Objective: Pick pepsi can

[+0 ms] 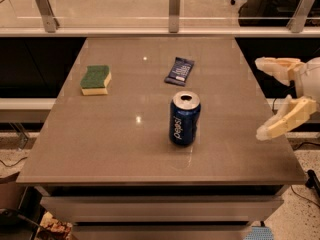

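The pepsi can [184, 118] stands upright on the grey table [125, 149], a little right of the middle. It is dark blue with a silver top and white lettering down its side. My gripper [261, 98] is at the table's right edge, well to the right of the can and apart from it. Its two pale fingers [286, 118] are spread wide, one above the other, and hold nothing.
A green and yellow sponge [95, 79] lies at the table's left back. A flat dark blue snack wrapper [179, 71] lies behind the can. A glass railing with metal posts [174, 2] runs along the back.
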Motion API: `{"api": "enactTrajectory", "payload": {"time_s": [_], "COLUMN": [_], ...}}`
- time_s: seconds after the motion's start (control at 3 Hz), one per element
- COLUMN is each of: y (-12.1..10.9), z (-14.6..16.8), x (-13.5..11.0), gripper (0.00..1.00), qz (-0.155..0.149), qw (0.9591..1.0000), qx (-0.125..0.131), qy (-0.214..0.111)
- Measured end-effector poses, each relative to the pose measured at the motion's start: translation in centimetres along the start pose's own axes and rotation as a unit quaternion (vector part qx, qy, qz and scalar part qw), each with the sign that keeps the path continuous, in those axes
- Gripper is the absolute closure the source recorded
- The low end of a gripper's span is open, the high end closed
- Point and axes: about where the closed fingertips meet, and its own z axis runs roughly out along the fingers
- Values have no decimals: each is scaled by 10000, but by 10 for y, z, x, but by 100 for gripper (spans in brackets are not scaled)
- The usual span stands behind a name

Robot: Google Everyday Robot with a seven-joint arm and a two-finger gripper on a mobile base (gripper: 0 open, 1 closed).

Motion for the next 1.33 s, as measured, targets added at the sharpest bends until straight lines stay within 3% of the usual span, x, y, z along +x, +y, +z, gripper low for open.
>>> {"api": "enactTrajectory", "payload": {"time_s": [0.67, 1.33], "y": [8, 18], "z": [41, 82], "x": [5, -7], "gripper": [0, 0], "qz": [419, 199], "qw": [9970, 9965], "qx": [-291, -546], "qy": [-582, -602]}}
